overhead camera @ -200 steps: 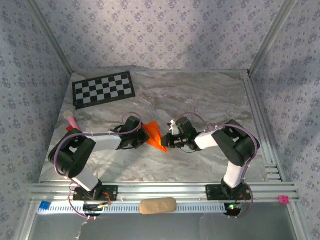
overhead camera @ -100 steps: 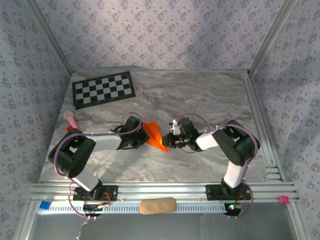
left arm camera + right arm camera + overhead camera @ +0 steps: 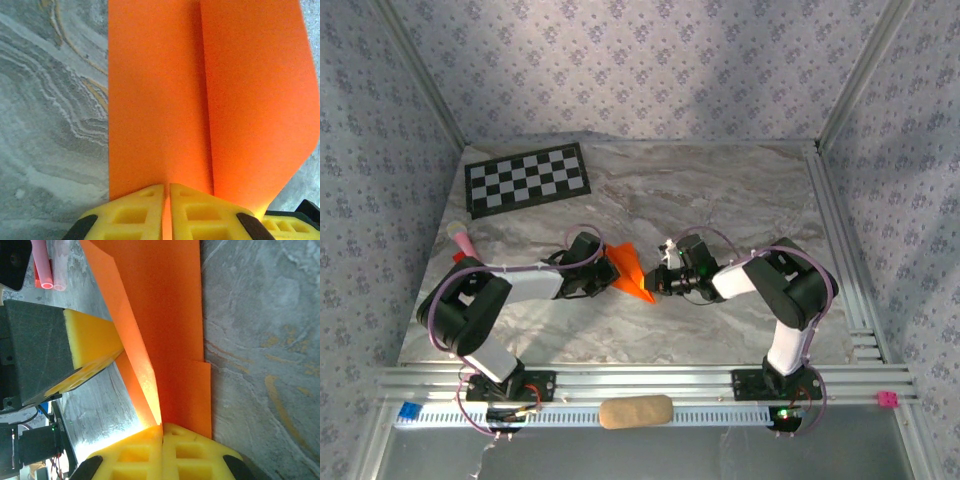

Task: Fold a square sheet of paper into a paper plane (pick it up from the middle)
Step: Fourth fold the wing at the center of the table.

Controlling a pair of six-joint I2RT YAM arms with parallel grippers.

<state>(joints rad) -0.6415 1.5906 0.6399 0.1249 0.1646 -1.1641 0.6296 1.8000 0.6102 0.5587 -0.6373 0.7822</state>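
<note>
Saw left gripper [image 3: 167, 192] slightly open and right gripper [image 3: 161, 432] pinched shut on the orange paper [image 3: 160, 100], bottom centre. Lost gripped edge behind yellow pads [image 3: 135, 215].

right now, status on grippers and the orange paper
Left gripper slightly open on orange paper. Right gripper shut on its opposite end. Paper creased, held by right gripper only. Checkerboard sheet well apart, far left.
</note>
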